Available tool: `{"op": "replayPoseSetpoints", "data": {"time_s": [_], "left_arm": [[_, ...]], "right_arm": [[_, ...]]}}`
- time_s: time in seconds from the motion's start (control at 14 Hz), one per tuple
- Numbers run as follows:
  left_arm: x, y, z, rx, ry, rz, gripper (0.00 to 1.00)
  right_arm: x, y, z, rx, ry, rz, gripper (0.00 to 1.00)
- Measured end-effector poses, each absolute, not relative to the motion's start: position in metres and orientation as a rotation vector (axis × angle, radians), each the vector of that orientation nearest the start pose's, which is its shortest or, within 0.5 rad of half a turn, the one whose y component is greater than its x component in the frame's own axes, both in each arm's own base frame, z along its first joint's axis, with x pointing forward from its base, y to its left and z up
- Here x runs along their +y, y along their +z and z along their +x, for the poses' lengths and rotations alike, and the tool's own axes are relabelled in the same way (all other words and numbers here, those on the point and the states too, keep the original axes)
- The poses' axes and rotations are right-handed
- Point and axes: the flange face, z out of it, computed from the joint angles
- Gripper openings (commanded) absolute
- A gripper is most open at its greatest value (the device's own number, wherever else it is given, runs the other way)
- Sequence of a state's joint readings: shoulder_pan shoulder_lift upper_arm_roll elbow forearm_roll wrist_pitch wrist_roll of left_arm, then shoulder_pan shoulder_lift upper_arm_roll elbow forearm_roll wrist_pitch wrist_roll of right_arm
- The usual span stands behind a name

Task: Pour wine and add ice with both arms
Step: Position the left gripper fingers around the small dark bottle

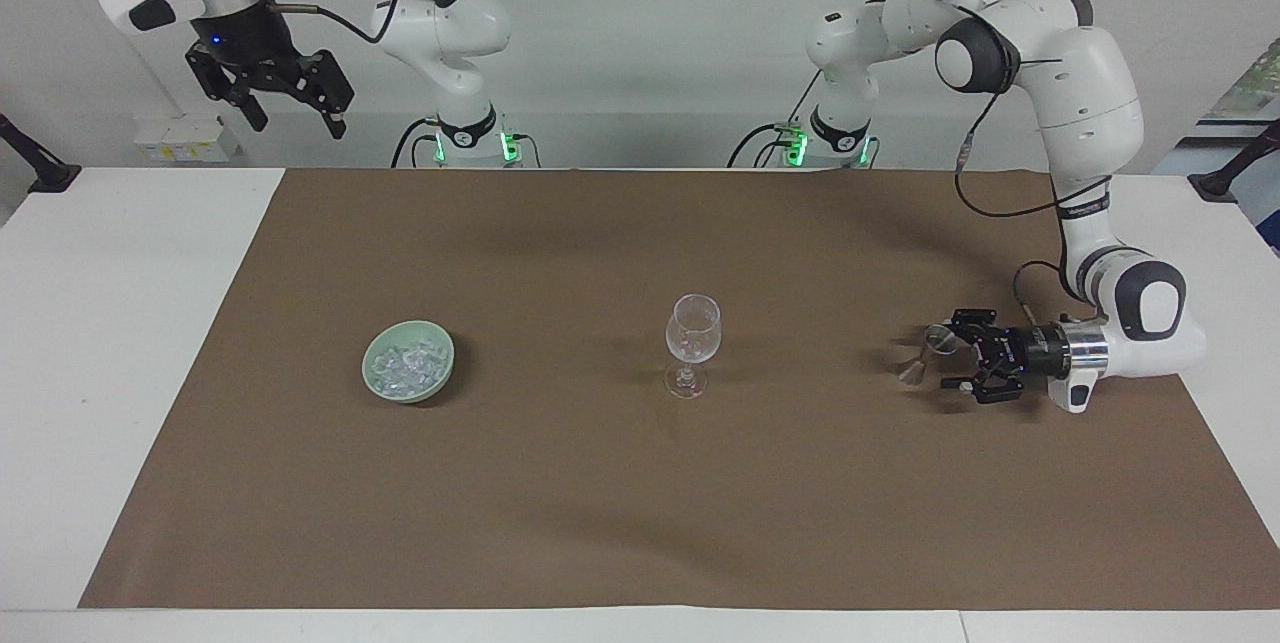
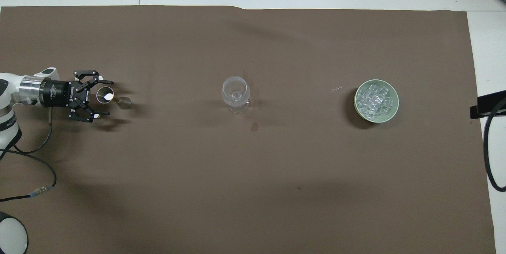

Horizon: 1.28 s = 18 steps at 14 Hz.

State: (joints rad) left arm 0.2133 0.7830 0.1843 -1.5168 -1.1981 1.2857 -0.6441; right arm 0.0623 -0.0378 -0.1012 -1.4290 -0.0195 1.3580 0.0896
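At the right of the facing view, the left pincer (image 1: 950,361) is lying level and spread around the small metal double-cone jigger (image 1: 926,353); it should be closing squarely on the narrow waist, keeping the jigger upright. High at upper left, the right pincer (image 1: 292,115) is waiting spread, while the whitish ice chunks (image 1: 406,367) are sitting in the pale green bowl (image 1: 440,376) at centre left.

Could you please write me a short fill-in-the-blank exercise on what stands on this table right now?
1. The ice lies in a pale green ____.
2. The left gripper, open, is level with the small metal ____.
3. The stemmed glass stands ____ on the brown mat.
4. The right gripper waits raised, its fingers ____.

Missing words: bowl; measuring cup; upright; open
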Motion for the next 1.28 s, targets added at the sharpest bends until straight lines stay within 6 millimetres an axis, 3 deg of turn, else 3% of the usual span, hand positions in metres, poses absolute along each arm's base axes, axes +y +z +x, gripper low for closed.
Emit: {"op": "replayPoseSetpoints", "data": {"time_s": [0.71, 1.0, 1.14, 1.28], "left_arm": [[0.109, 0.215, 0.629, 1.163, -1.126, 1.462, 1.0], [0.108, 0.214, 0.629, 1.16, -1.126, 1.454, 0.71], [0.107, 0.214, 0.629, 1.159, -1.125, 1.452, 0.63], [0.107, 0.215, 0.629, 1.158, -1.125, 1.451, 0.61]], "right_arm": [[-0.024, 0.692, 0.518, 0.209, 0.052, -3.15, 1.0], [-0.024, 0.692, 0.518, 0.209, 0.052, -3.15, 1.0], [-0.024, 0.692, 0.518, 0.209, 0.052, -3.15, 1.0], [-0.024, 0.692, 0.518, 0.209, 0.052, -3.15, 1.0]]}}
